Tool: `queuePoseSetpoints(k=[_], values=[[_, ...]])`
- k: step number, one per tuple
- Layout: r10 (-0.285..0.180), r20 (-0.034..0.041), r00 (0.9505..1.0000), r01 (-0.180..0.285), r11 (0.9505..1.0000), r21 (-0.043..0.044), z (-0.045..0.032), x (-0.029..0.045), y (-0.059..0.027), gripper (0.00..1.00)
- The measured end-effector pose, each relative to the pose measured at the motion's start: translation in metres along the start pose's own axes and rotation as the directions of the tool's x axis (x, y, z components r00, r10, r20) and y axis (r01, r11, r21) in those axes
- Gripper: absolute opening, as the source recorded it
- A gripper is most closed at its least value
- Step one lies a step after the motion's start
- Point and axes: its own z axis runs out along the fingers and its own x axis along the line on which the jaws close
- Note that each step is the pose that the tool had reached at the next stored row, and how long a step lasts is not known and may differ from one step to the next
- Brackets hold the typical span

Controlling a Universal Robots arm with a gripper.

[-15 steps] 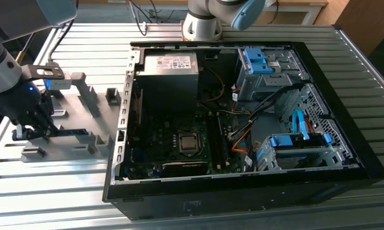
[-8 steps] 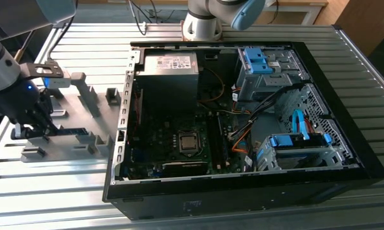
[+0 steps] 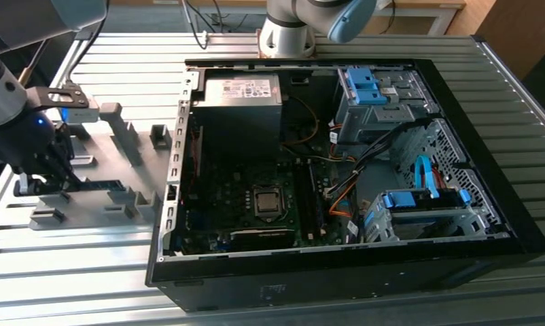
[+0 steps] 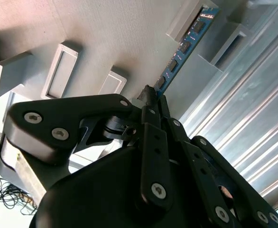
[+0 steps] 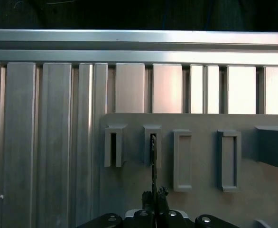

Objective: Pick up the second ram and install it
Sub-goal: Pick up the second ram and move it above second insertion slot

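Observation:
The second ram is a thin blue circuit-board stick with small dark chips. It stands on edge in a slot of the grey holder plate, off the exterior view's left of the computer case. In the first wrist view the ram shows edge-on, its far end in a slotted block. My gripper is shut on the stick's near end, with black fingertips pressed on both faces. In the exterior view the gripper hangs low over the holder plate.
The open black computer case lies on the slatted aluminium table. Inside it are the motherboard with its CPU socket and blue drive clips. Grey blocks rise from the holder plate. The arm's base stands behind the case.

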Motion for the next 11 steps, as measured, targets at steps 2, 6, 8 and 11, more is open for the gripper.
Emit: queuePoseSetpoints(k=[2, 6, 8, 11], values=[[0.000, -0.0002, 1.0000, 0.000, 1.0000, -0.0003, -0.0007, 0.0000, 0.0000, 0.14], [0.000, -0.0001, 1.0000, 0.000, 1.0000, -0.0002, -0.0027, 0.0000, 0.0000, 0.14], [0.000, -0.0002, 1.0000, 0.000, 1.0000, -0.0003, -0.0036, 0.0000, 0.0000, 0.14], [0.000, -0.0002, 1.0000, 0.000, 1.0000, -0.0002, -0.0048, 0.0000, 0.0000, 0.14]])
